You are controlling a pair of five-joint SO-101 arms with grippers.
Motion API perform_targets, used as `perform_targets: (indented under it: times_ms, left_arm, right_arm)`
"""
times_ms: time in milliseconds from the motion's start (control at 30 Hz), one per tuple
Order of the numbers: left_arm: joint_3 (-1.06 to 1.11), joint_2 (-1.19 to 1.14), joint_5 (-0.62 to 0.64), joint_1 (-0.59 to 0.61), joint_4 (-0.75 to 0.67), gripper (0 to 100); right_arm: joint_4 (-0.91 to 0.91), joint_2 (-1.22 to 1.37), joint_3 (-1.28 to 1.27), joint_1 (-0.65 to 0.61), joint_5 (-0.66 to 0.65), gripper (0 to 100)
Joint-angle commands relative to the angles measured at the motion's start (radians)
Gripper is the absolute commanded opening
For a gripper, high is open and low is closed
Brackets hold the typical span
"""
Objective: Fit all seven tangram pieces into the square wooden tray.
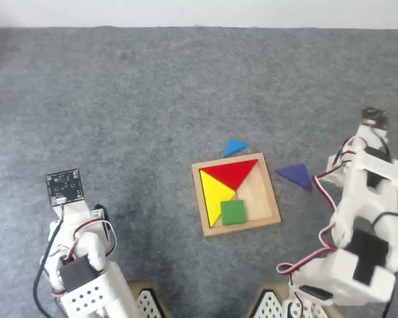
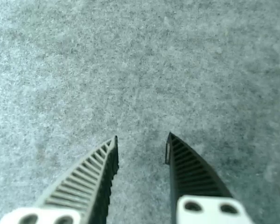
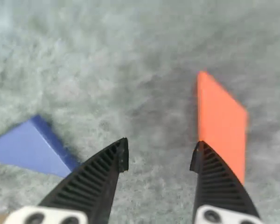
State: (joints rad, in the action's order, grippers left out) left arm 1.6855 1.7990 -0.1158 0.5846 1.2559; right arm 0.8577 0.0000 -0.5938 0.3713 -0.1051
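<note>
Grey felt (image 1: 119, 99) covers the table. At its middle the wooden tray (image 1: 260, 195) holds a red triangle (image 1: 231, 172), a yellow triangle (image 1: 213, 193) and a green square (image 1: 233, 212), with a light-blue triangle (image 1: 234, 147) just beside it. The right gripper (image 3: 161, 151) gapes between a dark-blue triangle (image 3: 30, 147) and an orange parallelogram (image 3: 221, 123). The left gripper (image 2: 142, 140) gapes over felt.

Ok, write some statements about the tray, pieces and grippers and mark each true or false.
The green square lies in the tray. True.
The red triangle lies outside the tray. False: the red triangle is inside it.
The left gripper is open over bare carpet. True.
The right gripper holds the orange piece. False: the right gripper is open; the orange piece lies on the carpet.
The dark blue triangle lies outside the tray. True.
</note>
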Motion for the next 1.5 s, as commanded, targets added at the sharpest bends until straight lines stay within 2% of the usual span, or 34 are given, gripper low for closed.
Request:
perform_targets:
  times_ms: [0, 200, 433, 567, 800, 1100, 1267, 1467]
  left_arm:
    - [-0.004, 0.018, 0.008, 0.006, 0.005, 17]
    - [-0.004, 0.018, 0.008, 0.006, 0.005, 17]
    - [-0.004, 0.018, 0.008, 0.006, 0.005, 17]
    - [-0.004, 0.018, 0.008, 0.006, 0.005, 17]
    - [-0.004, 0.018, 0.008, 0.006, 0.005, 17]
    - [-0.004, 0.018, 0.008, 0.006, 0.005, 17]
    - [-0.004, 0.018, 0.008, 0.005, 0.005, 17]
    - [-0.004, 0.018, 0.008, 0.006, 0.005, 17]
  right_arm:
    - [0.010, -0.102, 0.051, 0.013, 0.005, 23.1]
    - [0.002, -0.048, 0.064, 0.016, 0.005, 23.1]
    - [-0.082, 0.140, 0.106, 0.062, 0.003, 23.1]
    - [0.001, 0.205, 0.187, 0.064, -0.021, 23.1]
    - [0.015, 0.213, 0.190, 0.039, -0.051, 23.1]
    - [0.099, 0.213, 0.187, -0.002, -0.150, 23.0]
    - [0.108, 0.117, 0.118, -0.015, -0.166, 23.0]
    - [0.119, -0.173, 0.126, 0.068, -0.146, 23.0]
